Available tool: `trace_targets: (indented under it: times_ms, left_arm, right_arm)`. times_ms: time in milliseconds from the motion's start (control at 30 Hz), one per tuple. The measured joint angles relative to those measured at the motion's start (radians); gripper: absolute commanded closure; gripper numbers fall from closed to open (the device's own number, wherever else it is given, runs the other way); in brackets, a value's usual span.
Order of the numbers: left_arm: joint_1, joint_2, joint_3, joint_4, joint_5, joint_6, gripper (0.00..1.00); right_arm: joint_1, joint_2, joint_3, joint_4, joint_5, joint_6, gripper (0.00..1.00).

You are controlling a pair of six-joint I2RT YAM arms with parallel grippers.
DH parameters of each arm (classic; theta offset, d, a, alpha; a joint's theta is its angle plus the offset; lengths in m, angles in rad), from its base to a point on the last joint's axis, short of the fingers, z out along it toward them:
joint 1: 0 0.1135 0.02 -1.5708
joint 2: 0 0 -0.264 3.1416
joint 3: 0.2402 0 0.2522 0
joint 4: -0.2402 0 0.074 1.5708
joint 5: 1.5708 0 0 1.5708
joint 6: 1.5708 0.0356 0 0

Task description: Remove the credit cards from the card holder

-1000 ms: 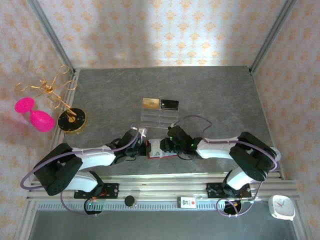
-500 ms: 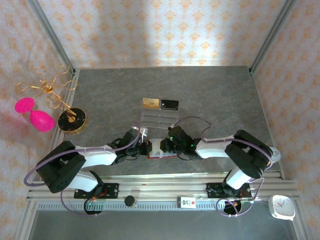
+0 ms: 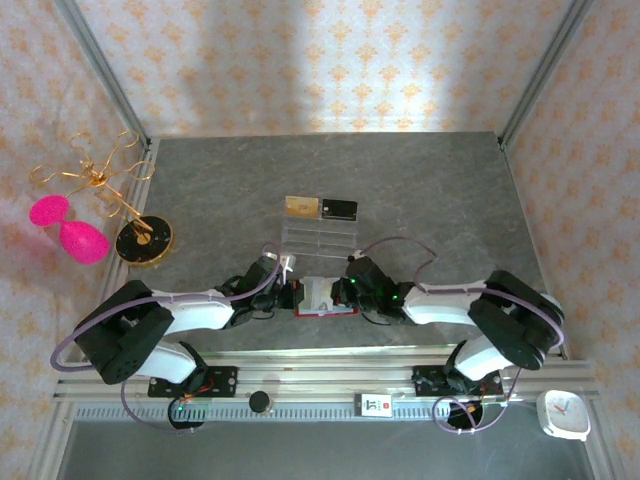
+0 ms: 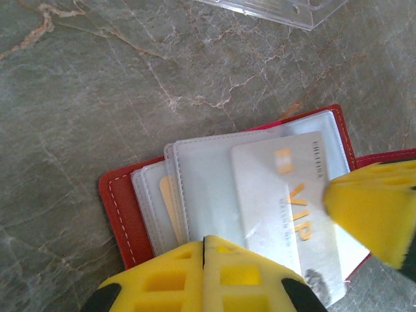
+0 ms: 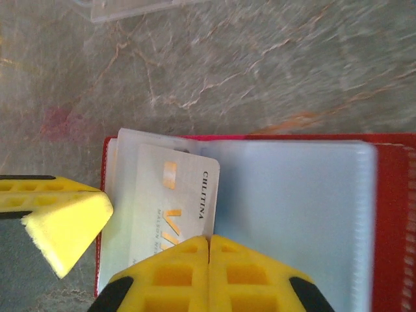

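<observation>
The red card holder [image 3: 318,298] lies open on the table between both grippers, its clear sleeves [image 4: 208,188] fanned out. A whitish credit card [image 5: 172,201] printed VIP rests on the sleeves, largely out of its pocket [image 4: 292,208]. My right gripper [image 5: 208,242] is shut, and the card's raised right edge runs into the seam between its fingers. My left gripper [image 4: 205,242] is shut, its tips resting on the holder's near edge over the sleeves. An orange-tinted card [image 4: 170,211] shows through a left sleeve. From above, the left gripper [image 3: 292,296] and right gripper [image 3: 347,293] flank the holder.
A clear acrylic stand [image 3: 318,235] sits just behind the holder, with a gold card [image 3: 300,206] and a black card [image 3: 340,209] on it. A gold wire rack [image 3: 140,238] with pink pieces [image 3: 80,240] stands at the left. The table's front rail is close behind the arms.
The right gripper's jaws have closed and it has drawn a little to the right, baring more of the whitish sleeves and card. The left gripper has stayed put, shut.
</observation>
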Motion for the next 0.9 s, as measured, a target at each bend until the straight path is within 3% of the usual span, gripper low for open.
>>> trace_targets:
  times_ms: [233,367,500,667,700,900]
  left_arm:
    - [0.0,0.002,0.0,0.006,0.005,0.0,1.0]
    - [0.0,-0.027,0.0,0.003,0.013,-0.003,0.87]
    - [-0.003,-0.074,-0.004,0.031,0.033,-0.008,0.88]
    - [-0.038,-0.015,0.023,0.038,0.049,-0.004,0.94]
    - [-0.042,-0.001,0.027,0.038,0.053,-0.002,0.95]
    - [-0.043,0.057,0.033,0.038,0.057,0.001,0.99]
  right_arm:
    - [0.0,-0.051,-0.006,-0.058,0.041,0.0,1.0]
    - [0.0,-0.05,-0.006,-0.073,0.041,-0.008,1.0]
    - [0.0,-0.04,0.002,-0.076,0.041,-0.011,1.0]
    - [0.0,-0.01,0.005,-0.074,0.04,-0.019,1.0]
    - [0.0,-0.004,0.005,-0.074,0.04,-0.02,0.98]
    - [0.0,0.013,0.005,-0.048,0.024,-0.025,0.67]
